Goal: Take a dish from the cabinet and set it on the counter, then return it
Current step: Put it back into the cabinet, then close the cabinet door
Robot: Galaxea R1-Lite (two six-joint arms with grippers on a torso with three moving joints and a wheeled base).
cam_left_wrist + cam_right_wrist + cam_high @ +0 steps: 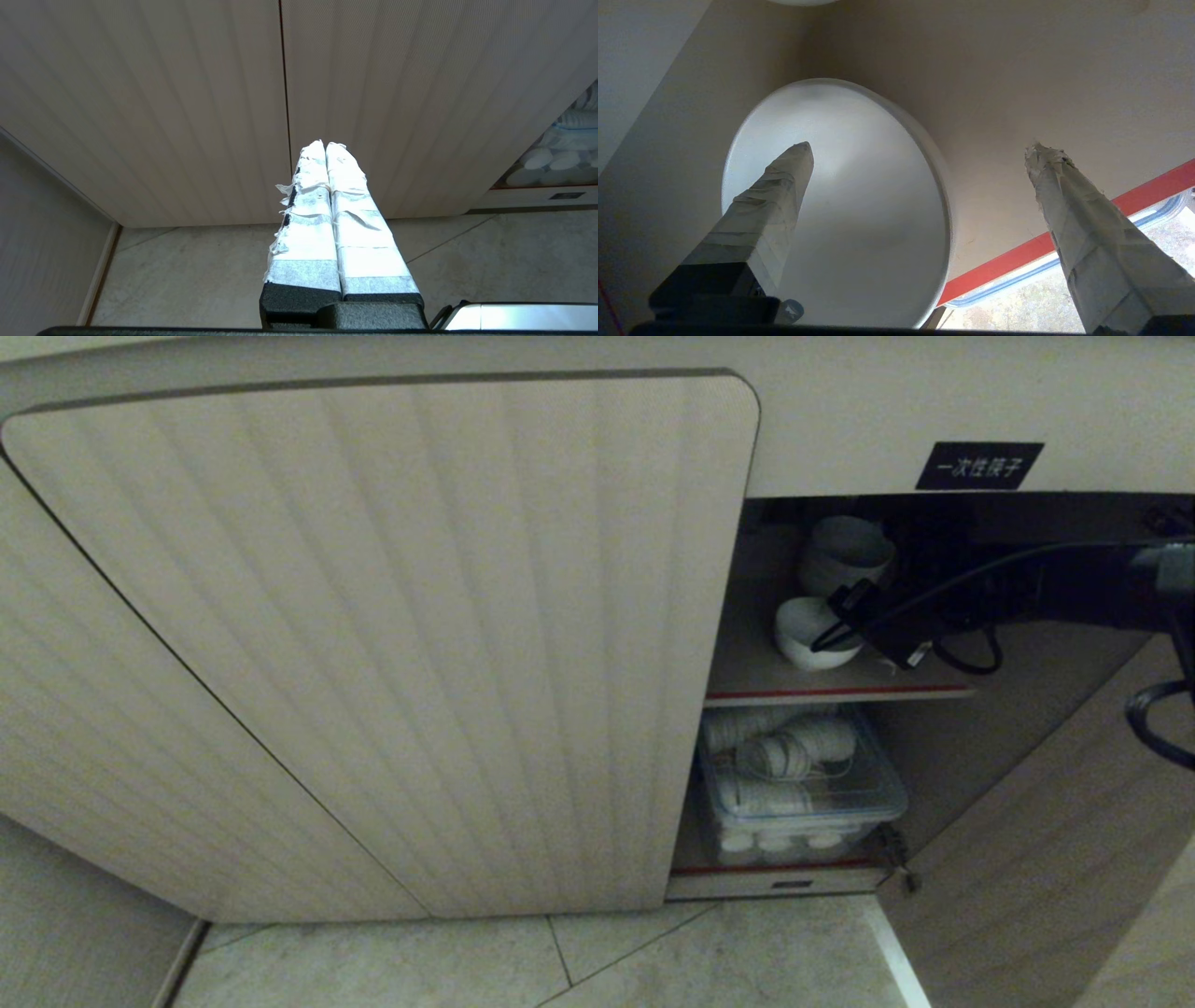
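The dish, a small white bowl, stands on the upper shelf of the cabinet, just behind the shelf's red edge. My right gripper reaches into the cabinet from the right and is open. In the right wrist view one taped finger hangs inside the dish and the other finger is outside it over the shelf, so the near rim lies between them, ungripped. My left gripper is shut and empty, parked low before the closed doors. The counter is out of view.
A stack of white bowls stands behind the dish. A clear plastic box of white items fills the lower shelf. The right door hangs open. A black label sits above the opening, and tiled floor lies below.
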